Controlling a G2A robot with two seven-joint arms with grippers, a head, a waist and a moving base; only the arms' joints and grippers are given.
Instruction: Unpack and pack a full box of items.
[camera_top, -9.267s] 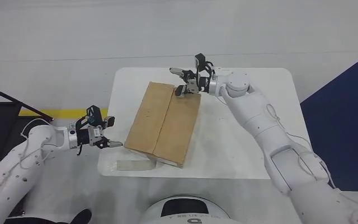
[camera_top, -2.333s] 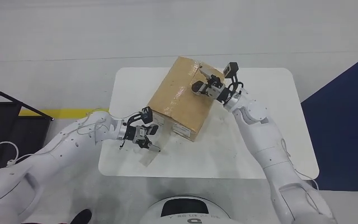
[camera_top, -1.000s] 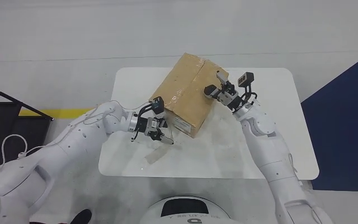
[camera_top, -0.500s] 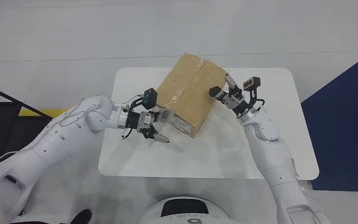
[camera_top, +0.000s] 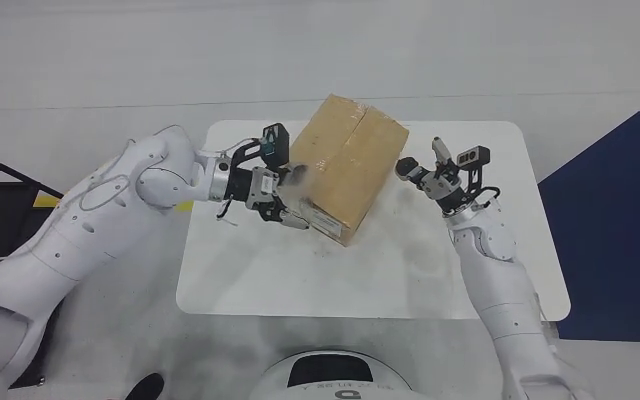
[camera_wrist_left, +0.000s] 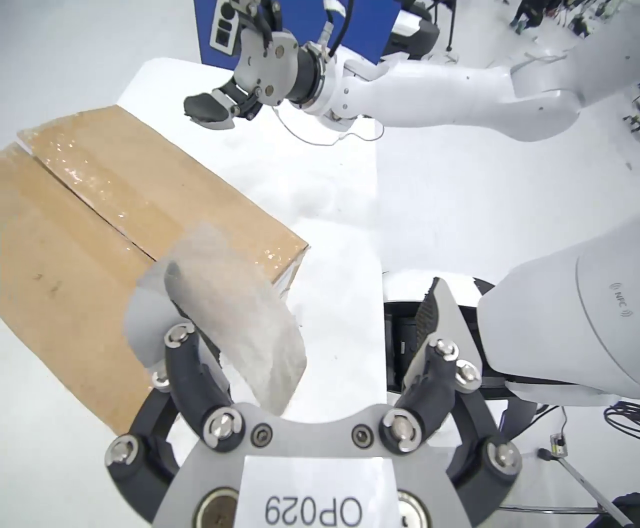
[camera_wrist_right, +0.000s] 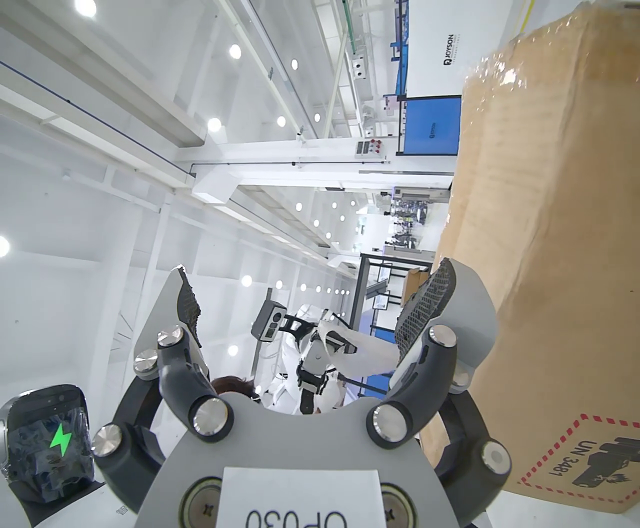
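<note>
Right hand (camera_top: 420, 158) withdrawn from box (camera_top: 345, 165), spread | left hand (camera_wrist_left: 305, 285) spread, tape (camera_wrist_left: 240, 310) clinging | red-bordered label (camera_wrist_right: 580, 460)

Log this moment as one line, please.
box: closed, on table | left gripper: open, tape strip stuck to it | right gripper: open, beside box

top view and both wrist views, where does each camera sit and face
Top view: overhead, looking down at the table; left hand and right hand flank the cardboard box.
Left wrist view: behind the left hand, facing over the box toward the right hand; own open fingers, tape strip on one.
Right wrist view: behind the right hand, facing past the box's side into the hall; own open fingers.
Shared: all see the box.
</note>
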